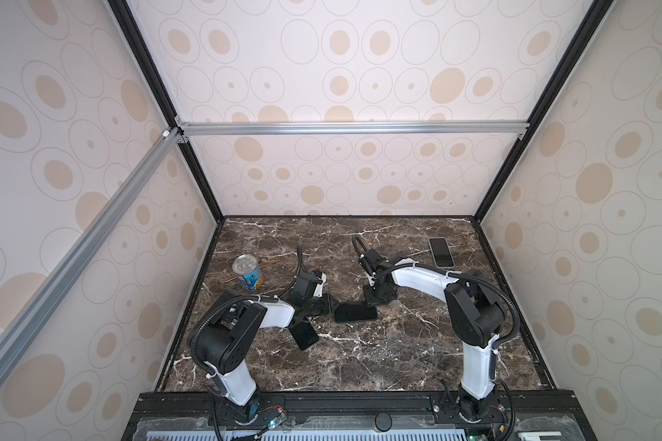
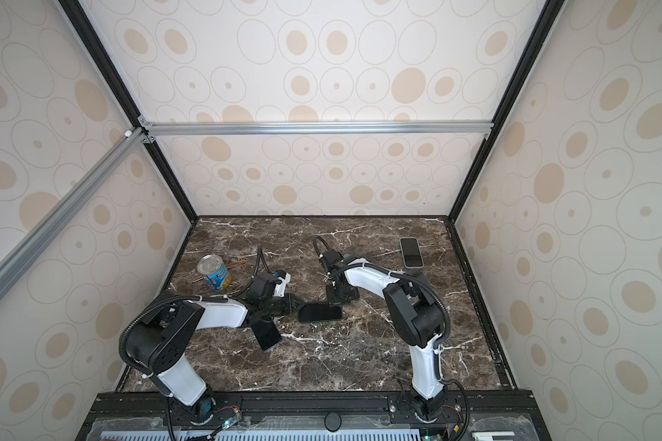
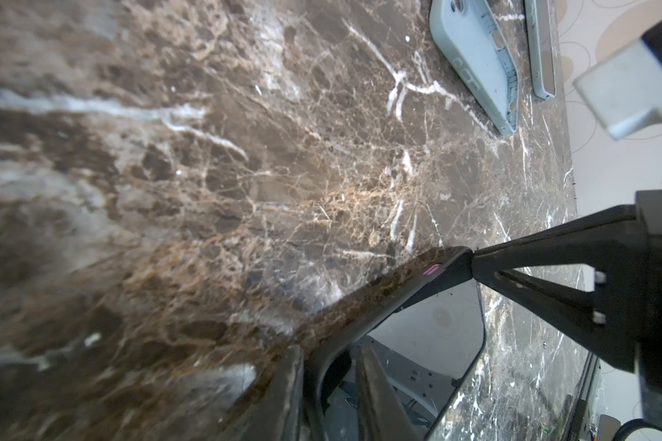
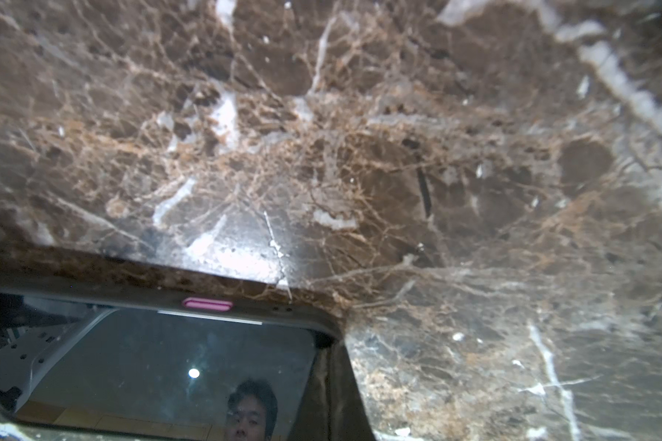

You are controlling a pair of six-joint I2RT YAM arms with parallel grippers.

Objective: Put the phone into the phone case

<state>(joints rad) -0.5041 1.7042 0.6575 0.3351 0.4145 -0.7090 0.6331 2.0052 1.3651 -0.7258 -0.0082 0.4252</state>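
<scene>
Near the middle of the table, a little toward its front edge, the phone lies flat and screen up inside a dark phone case with a pink side button. The left gripper is closed narrow on the short end nearest the left edge, with 1 finger over the glass and 1 outside the rim. The right gripper is fully closed and holds nothing, its tip touching the phone's back right corner.

I cannot tell whether every corner has snapped in (the rim looks wrapped round the 1 corner the right wrist view shows). I judge this to be the seating step, near the end.

The phone is stiff, fairly dense and slick on its glass, so a push there may skate. The case rim is bendy and springs back. The best hold is across an end or the 2 long sides, pressing at the corners over the rim.

A 2nd phone, a 3rd phone, a pale blue case and a can lie apart.
</scene>
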